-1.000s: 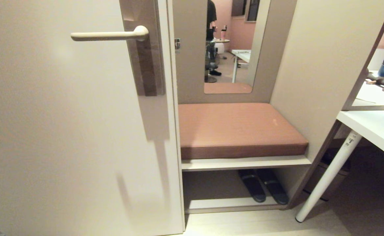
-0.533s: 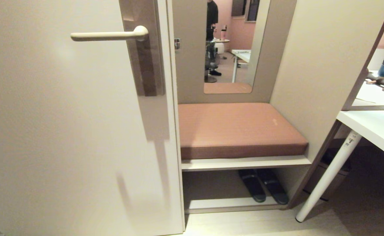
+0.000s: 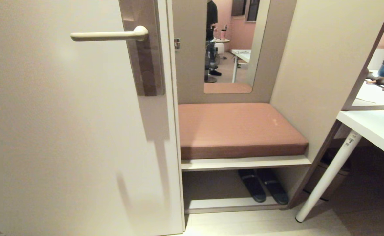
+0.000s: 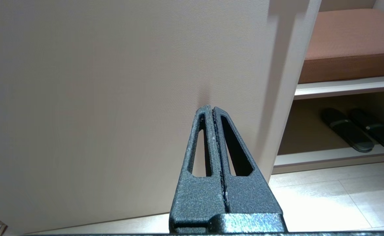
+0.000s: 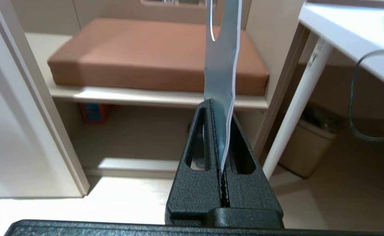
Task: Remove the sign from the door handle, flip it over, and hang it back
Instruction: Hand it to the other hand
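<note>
The right end effector (image 5: 221, 111) at lower centre pinches the sign (image 5: 223, 65) edge-on (blue face showing), rising to the top edge. Behind lie a brown cushion (image 5: 146, 55) and, upper right, a white table (image 5: 349, 42).

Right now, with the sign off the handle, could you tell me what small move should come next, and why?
Probably raise the right gripper toward the door handle: it is shut on the sign, the handle is bare, and the left gripper is shut and empty.
</note>
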`<state>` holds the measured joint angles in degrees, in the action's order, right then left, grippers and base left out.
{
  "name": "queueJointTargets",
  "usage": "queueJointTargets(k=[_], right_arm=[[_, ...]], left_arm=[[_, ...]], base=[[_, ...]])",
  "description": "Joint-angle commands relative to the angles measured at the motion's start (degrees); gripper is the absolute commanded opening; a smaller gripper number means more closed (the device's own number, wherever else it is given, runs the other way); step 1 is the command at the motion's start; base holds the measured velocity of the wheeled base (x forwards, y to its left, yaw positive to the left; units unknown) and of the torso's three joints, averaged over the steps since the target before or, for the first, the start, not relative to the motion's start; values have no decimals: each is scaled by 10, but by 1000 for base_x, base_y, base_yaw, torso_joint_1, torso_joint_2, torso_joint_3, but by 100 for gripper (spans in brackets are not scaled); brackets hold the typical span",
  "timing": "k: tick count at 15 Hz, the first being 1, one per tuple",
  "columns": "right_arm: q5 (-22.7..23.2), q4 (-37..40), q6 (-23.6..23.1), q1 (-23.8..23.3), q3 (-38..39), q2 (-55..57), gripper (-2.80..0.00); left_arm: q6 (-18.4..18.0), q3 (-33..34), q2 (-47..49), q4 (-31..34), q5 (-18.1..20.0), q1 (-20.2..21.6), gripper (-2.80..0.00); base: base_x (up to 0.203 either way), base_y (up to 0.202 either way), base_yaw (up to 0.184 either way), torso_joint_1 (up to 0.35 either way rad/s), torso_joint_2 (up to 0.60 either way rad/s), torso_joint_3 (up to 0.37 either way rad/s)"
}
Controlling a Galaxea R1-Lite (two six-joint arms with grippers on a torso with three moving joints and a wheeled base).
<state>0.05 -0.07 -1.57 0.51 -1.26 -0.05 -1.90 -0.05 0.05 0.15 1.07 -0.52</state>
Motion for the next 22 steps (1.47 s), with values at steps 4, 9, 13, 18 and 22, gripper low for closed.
queueJointTargets(k=[4, 9, 13, 18, 22], right_arm=[[30, 34, -1, 0, -81, 12, -280], [29, 42, -2, 1, -187, 148, -280], [22, 39, -3, 1, -293, 274, -280], [22, 41, -35, 1, -370, 334, -280], [61, 42, -50, 1, -390, 362, -280]], left_arm=[[3, 0, 0, -2, 1, 0, -280], [0, 0, 0, -2, 1, 0, -280], [0, 0, 0, -2, 1, 0, -280], [-1, 0, 0, -2, 1, 0, -280], [-1, 0, 0, -2, 0, 0, -280]], base=[[0, 0, 0, 0, 0, 0], [0, 0, 0, 0, 0, 0], [0, 0, 0, 0, 0, 0], [0, 0, 0, 0, 0, 0], [0, 0, 0, 0, 0, 0]])
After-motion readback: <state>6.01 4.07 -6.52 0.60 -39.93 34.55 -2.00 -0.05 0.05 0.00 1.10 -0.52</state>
